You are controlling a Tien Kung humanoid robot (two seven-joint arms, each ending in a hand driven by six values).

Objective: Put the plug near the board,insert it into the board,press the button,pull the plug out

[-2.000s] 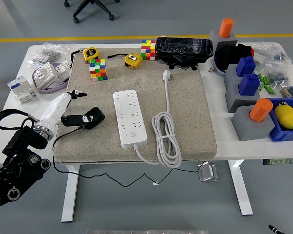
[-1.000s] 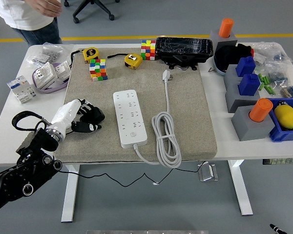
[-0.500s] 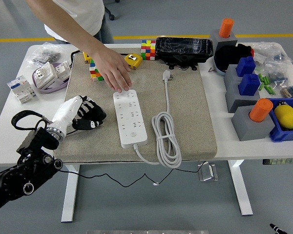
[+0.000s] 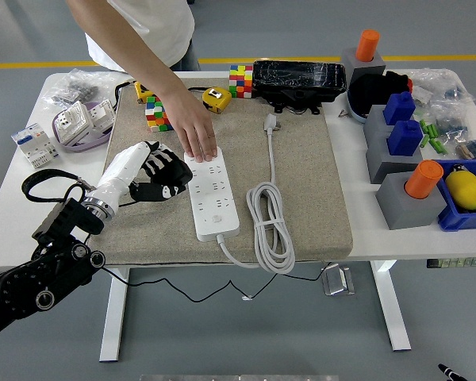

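While its black arm reaches in from the near left corner, the robot's left hand (image 4: 147, 176) closes its fingers around a black plug (image 4: 168, 188), held just off the left edge of the white power strip (image 4: 212, 193) that lies lengthwise on the beige mat (image 4: 301, 182). A thin black lead trails from the near edge of the mat and droops under the table (image 4: 16, 214); whether it belongs to the plug cannot be told. From the far side a person's hand (image 4: 197, 136) presses flat on the strip's far end, seemingly steadying it. The first step, bringing the plug near the board, looks nearly done; insertion has not begun. The next move calls for turning the plug's pins down over a socket and lining them up squarely before pushing, though the pins are hidden by the fingers. To the right, the strip's own white cable (image 4: 270, 222) lies coiled on the mat, its plug end (image 4: 270, 122) pointing far. The right arm is out of view.
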